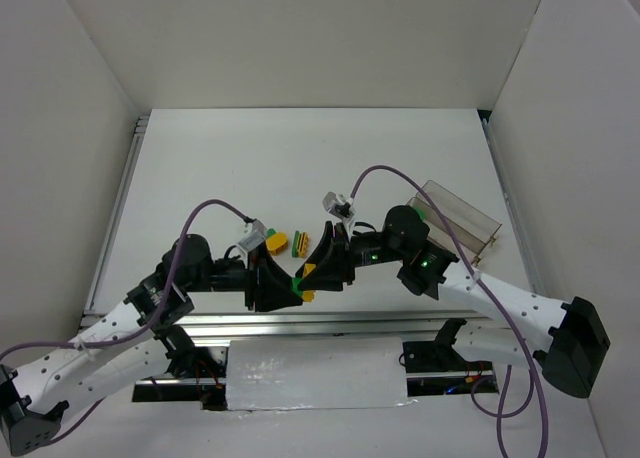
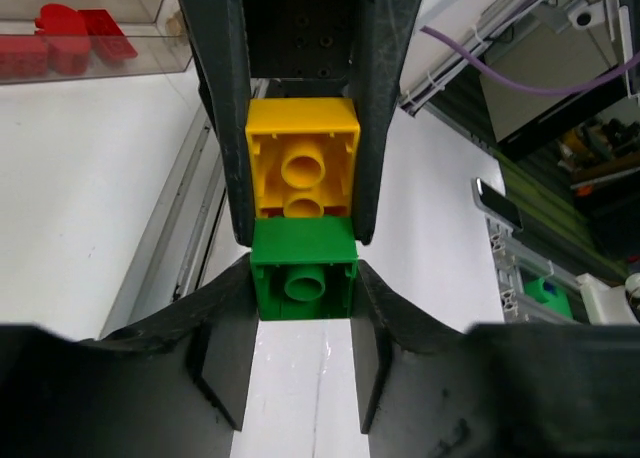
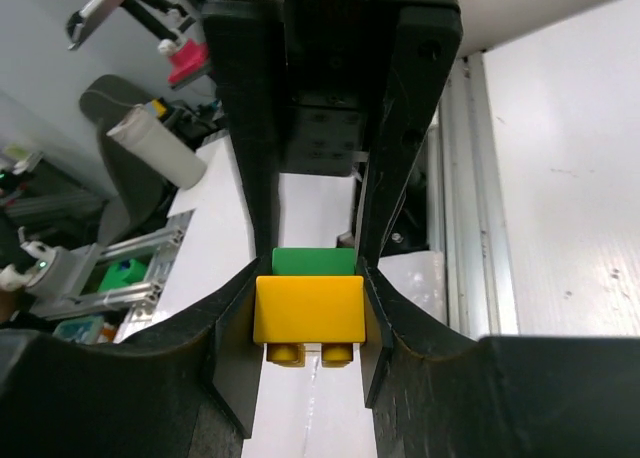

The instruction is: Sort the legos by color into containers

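- The left jaws are clamped on the green brick (image 2: 303, 278) and the right jaws on the yellow brick (image 2: 302, 158). The two legos are pressed together end to end and held above the surface (image 1: 300, 158), close to its near edge.
- The green brick sits right at the tips of the left jaws, so a hard pull could slide it out before the studs let go.
- If the joint releases suddenly, either brick could jump free. This near the edge, it might drop into the metal rail (image 1: 330, 321) below.
- A pull that twists rather than runs straight could rotate a brick in its grip and jam the studs.
- Two loose legos (image 1: 288, 243) lie just beyond the jaws, and a recoiling arm could scatter them.
- The clear tray (image 1: 470, 223) stands well apart on the right, holding red bricks (image 2: 70, 38), so each carry there would be long.
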